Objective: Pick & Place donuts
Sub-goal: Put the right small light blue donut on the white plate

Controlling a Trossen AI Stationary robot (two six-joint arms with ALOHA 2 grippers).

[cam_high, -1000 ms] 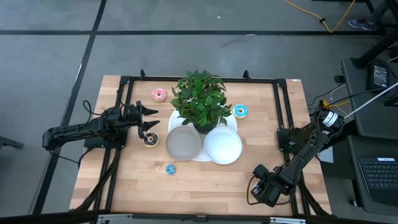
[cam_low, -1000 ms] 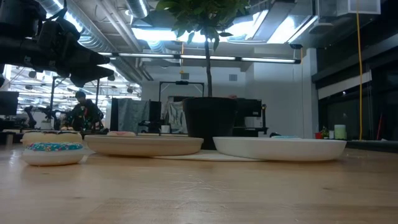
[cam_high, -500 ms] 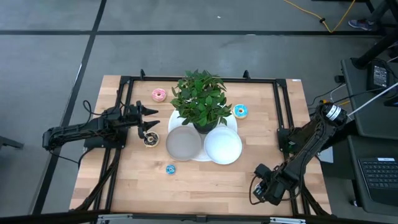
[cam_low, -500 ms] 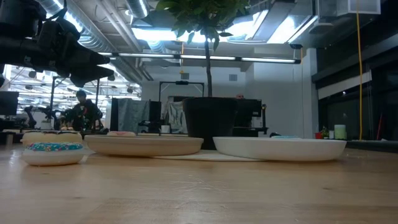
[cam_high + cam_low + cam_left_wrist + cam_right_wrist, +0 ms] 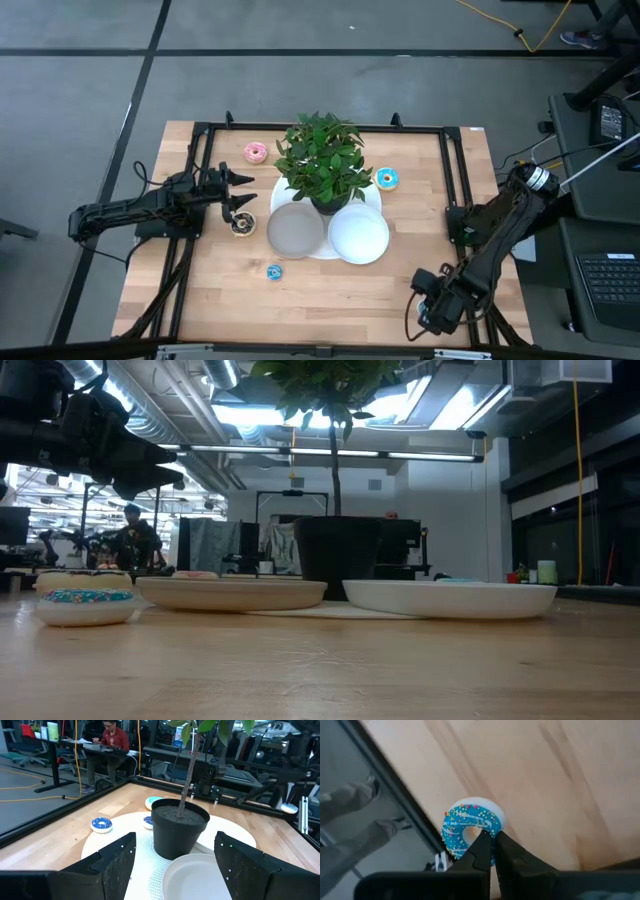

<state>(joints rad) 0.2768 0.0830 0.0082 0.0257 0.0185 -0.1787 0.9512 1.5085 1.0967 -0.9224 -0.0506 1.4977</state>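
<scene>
Nearest, right gripper lifting, raised over the table's near right part; fingers pressed together on the rim of a blue sprinkled donut, seen in the right wrist view; a small blue donut lies alone on bare wood near the front; grey plate and white plate side by side mid-table on a white mat; left gripper hovers left of the plates, fingers spread, over a brown donut just beside the grey plate; potted plant behind the plates; blue donut right of the plant; pink donut farthest back, left of the plant; person seated at a desk beyond the table.
</scene>
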